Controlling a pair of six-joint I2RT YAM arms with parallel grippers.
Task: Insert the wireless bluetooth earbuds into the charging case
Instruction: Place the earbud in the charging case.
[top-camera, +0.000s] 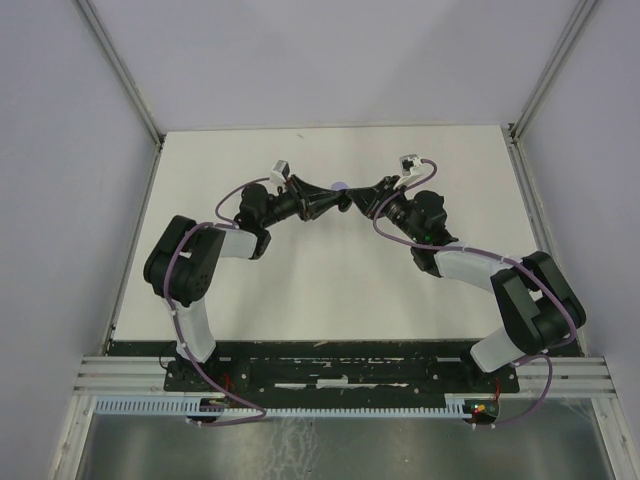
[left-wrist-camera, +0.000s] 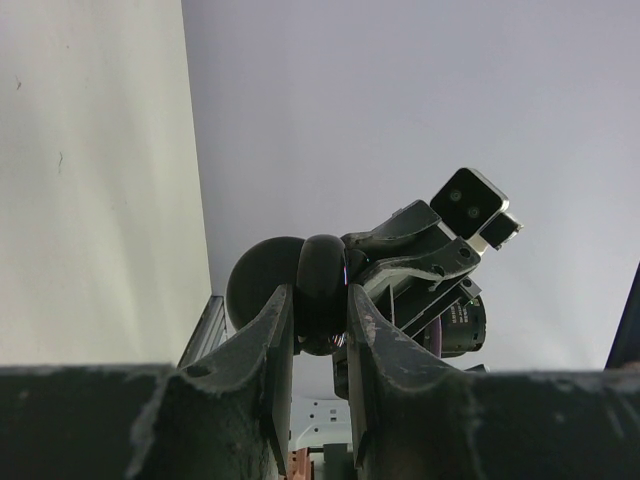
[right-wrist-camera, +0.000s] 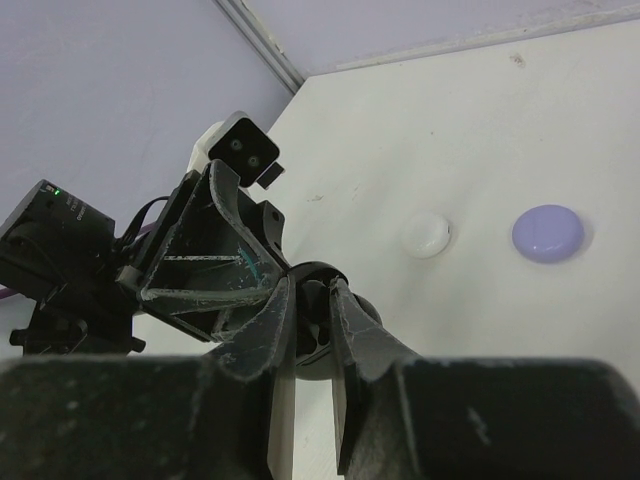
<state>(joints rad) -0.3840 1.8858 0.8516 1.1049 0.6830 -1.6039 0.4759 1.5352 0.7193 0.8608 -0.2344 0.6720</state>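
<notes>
Both arms meet above the middle of the table. My left gripper (top-camera: 333, 199) (left-wrist-camera: 320, 300) is shut on a round black charging case (left-wrist-camera: 322, 268), held up in the air; its open lid (left-wrist-camera: 260, 280) hangs to the left. My right gripper (top-camera: 352, 197) (right-wrist-camera: 312, 300) reaches into that case (right-wrist-camera: 318, 270) from the other side. Its fingers are shut on a small black piece that looks like a black earbud (right-wrist-camera: 314, 312), mostly hidden. No other earbuds show.
A white puck (right-wrist-camera: 427, 235) and a pale lilac puck (right-wrist-camera: 548, 232) (top-camera: 340, 185) lie on the white table just beyond the grippers. Purple walls and metal rails enclose the table (top-camera: 250, 290) at the left, back and right.
</notes>
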